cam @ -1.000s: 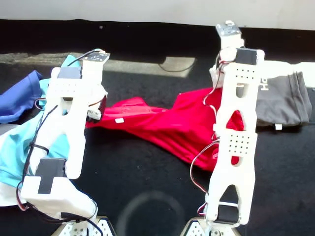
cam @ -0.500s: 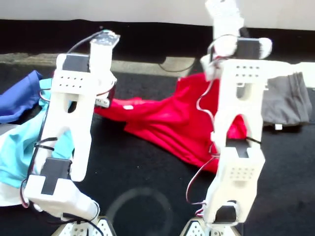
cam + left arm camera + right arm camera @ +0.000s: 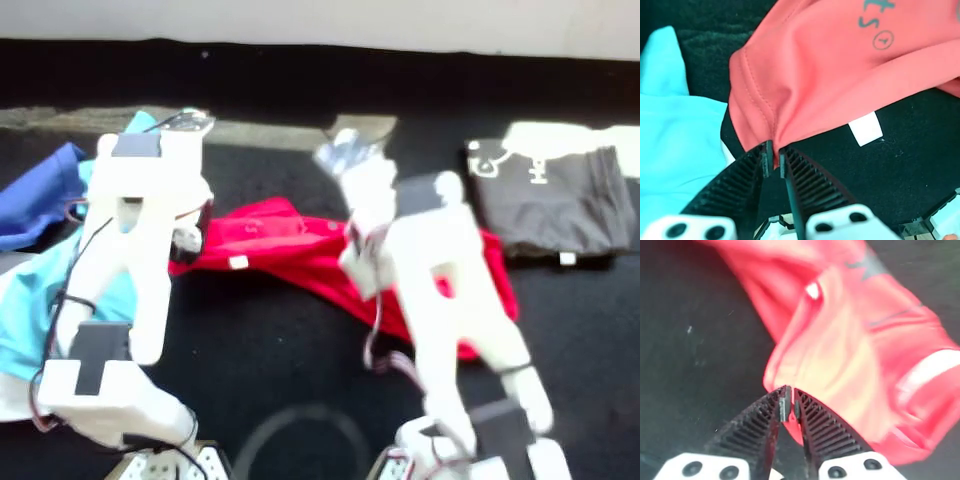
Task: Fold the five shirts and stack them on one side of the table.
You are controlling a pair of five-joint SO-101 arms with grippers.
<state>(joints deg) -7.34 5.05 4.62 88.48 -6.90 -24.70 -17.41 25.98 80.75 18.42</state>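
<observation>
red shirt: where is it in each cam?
High view: red shirt across mid-table, between the two arms.
Left wrist view: spread beyond the left gripper, which pinches its hem.
Right wrist view: spread beyond the right gripper, which pinches its edge.
Shared landmark: white tag, seen in high and left wrist views.

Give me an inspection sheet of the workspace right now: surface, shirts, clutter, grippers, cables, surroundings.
Surface: black table, with a sunlit strip along its far side.
Job's things: red shirt stretched across mid-table; dark grey shirt folded at the far right; blue shirt and turquoise shirt bunched at the left.
Clutter: nothing seen.
Grippers: left gripper shut on the red shirt's hem; right gripper shut on another edge of it.
Cables: loose wires hang off the right arm over the red shirt.
Surroundings: white wall behind the table.
</observation>
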